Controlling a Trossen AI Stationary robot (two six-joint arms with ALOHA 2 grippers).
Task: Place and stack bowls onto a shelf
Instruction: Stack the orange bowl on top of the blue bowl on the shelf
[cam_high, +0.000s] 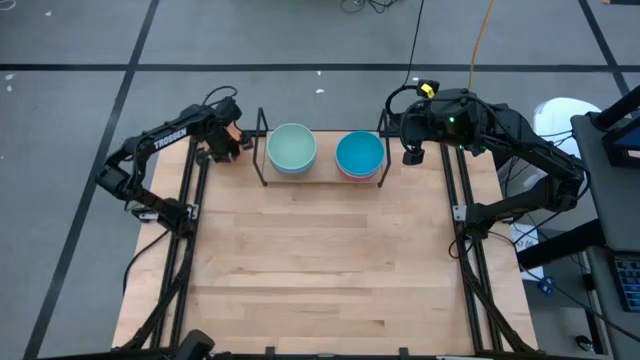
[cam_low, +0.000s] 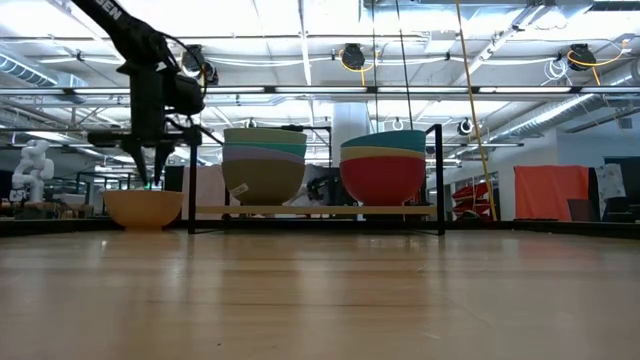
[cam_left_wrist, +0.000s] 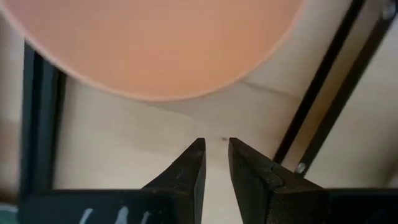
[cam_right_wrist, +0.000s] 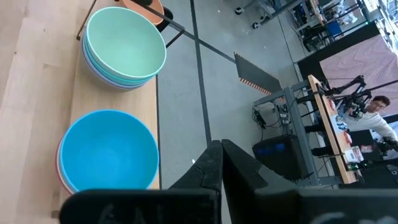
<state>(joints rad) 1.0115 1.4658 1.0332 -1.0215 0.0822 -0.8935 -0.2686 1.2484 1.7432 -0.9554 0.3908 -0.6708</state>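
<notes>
1. Wooden tabletop (cam_high: 320, 270) is bare across its front and middle; grey floor around it, and an open hall with ceiling lights shows beyond in the low view.
2. Shelf (cam_high: 322, 178) sits at the table's far edge, between the two arms: light base board, thin black wire uprights.
3. Left stack on the shelf: mint green bowl (cam_high: 292, 147) on top, lavender under it, then an olive-grey bowl (cam_low: 264, 180) at the bottom, going by the low view.
4. Right stack: teal-blue bowl (cam_high: 360, 153) on top, a cream rim below it, a red bowl (cam_low: 383, 178) at the bottom.
5. Orange bowl (cam_low: 143, 208) stands on the table just beside the shelf's left end, not on the shelf. It sits upright.
6. Left gripper (cam_low: 155, 165) hangs close by the orange bowl, fingers pointing down, clear of the rim. Left wrist view shows the fingertips (cam_left_wrist: 198, 152) close together with a narrow gap between them and nothing gripped; the bowl fills much of the top of the frame beyond them.
7. Right gripper (cam_high: 411, 155) waits just beside the shelf's right end, off the table's far right corner. Fingers are pressed together, empty.
8. Readable writing: "TROSSEN" in white on the left arm's link in the high view; only part of it shows in the low view.
9. Person sits at a desk far off in the right wrist view.
</notes>
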